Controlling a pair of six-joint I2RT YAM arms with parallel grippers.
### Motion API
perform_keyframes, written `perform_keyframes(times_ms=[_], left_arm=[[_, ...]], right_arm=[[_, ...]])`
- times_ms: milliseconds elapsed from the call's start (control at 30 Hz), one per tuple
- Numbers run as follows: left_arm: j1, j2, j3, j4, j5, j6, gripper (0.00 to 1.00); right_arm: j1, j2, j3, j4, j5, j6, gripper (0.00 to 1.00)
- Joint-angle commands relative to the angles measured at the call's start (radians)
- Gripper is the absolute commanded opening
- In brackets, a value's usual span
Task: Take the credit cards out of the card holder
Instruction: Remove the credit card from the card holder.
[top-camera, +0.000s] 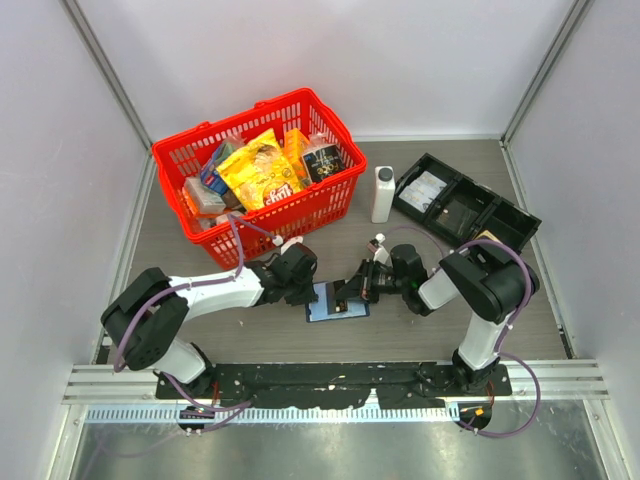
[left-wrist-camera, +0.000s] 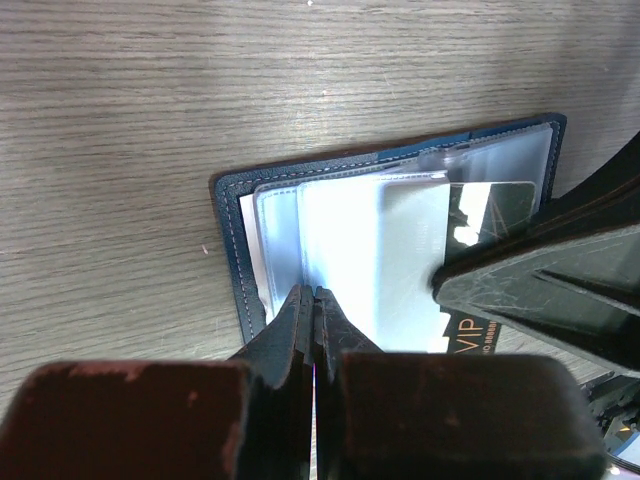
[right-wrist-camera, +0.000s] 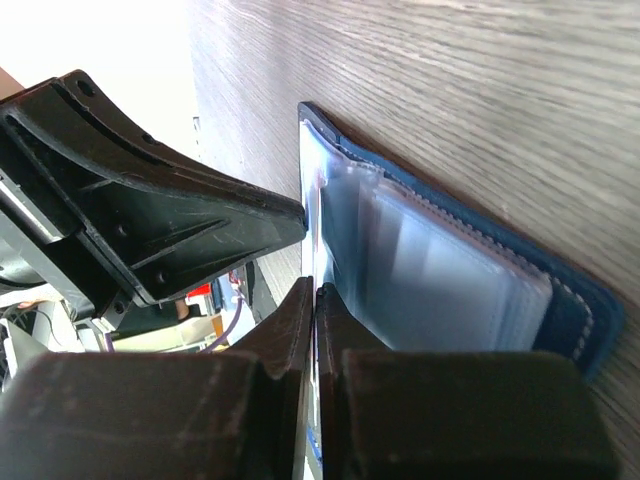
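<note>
Item: wallet, open flat on the table, between my two pincers.
Left pincer: jaws pressed together at a sleeve edge; I cannot tell whether it nips the film.
Right pincer: closed, seemingly on a dark card partly out of its pocket.
Risks: the card binds in the pocket and drags the wallet along; the thin grip slips off the glossy edge; the left hold fails and the sleeves lift.

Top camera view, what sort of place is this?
Probably a robot test cell: plain white walls around a wood-look table, two arms bolted at its edge, and staged props, a red basket of snacks and a wallet.
</note>
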Motion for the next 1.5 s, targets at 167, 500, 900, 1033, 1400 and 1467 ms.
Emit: perform_keyframes(times_ms=[167,500,900,1033,1400,1467], left_arm=[[0.004,0.044,0.001,-0.060,-0.002,0.023,0.00],[0.004,-0.064,0.012,-0.077,-0.045,0.022,0.04],[0.004,-0.339,-0.028,0.073,-0.025,0.019,0.79],[0.004,-0.440,-0.097,0.291,0.032,0.013,0.92],[-0.016,-0.474,-0.188,0.743,0.111,0.011,0.98],[-0.025,-0.441,-0.169,0.793,0.125,0.014,0.97]], right_arm=[[-0.072,-0.087,-0.022,-0.101,-0.026,-0.108,0.02],[-0.126,-0.341,0.026,-0.529,0.115,-0.306,0.01],[-0.128,-0.758,0.026,-0.615,0.245,-0.259,0.01],[-0.128,-0.875,-0.026,-0.477,0.269,-0.155,0.01],[-0.126,-1.024,-0.174,-0.070,0.339,0.129,0.02],[-0.126,-1.024,-0.197,-0.006,0.347,0.164,0.02]])
